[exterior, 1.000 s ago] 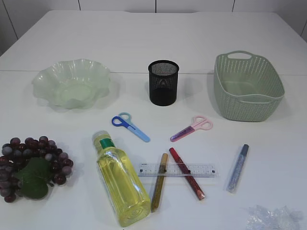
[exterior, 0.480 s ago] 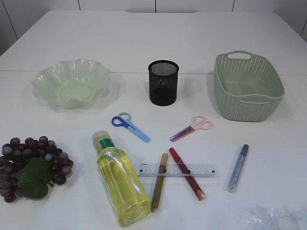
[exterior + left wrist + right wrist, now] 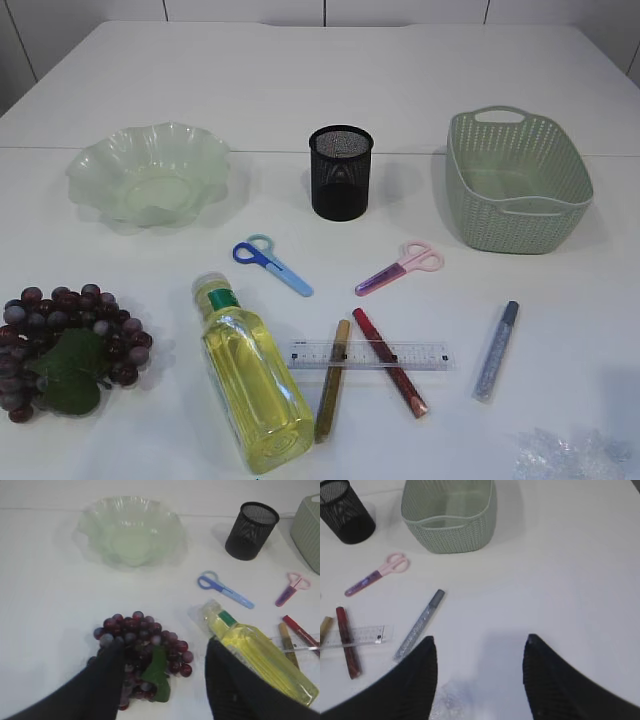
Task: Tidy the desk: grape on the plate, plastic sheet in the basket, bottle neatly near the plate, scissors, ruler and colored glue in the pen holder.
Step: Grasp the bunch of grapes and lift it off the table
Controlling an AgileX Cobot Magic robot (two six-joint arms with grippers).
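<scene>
We list: left gripper (image 3: 162,652) spread, high above the desk; right gripper (image 3: 480,647) parted above the plastic sheet (image 3: 455,700); both grasp nothing.

The left gripper (image 3: 162,650) hangs high with its two dark fingers (image 3: 107,680) spread apart, nothing clamped between them. The right gripper (image 3: 479,647) is likewise parted, its fingers (image 3: 547,680) angled outward, the gap between them empty. Neither arm shows in the exterior view.
</scene>
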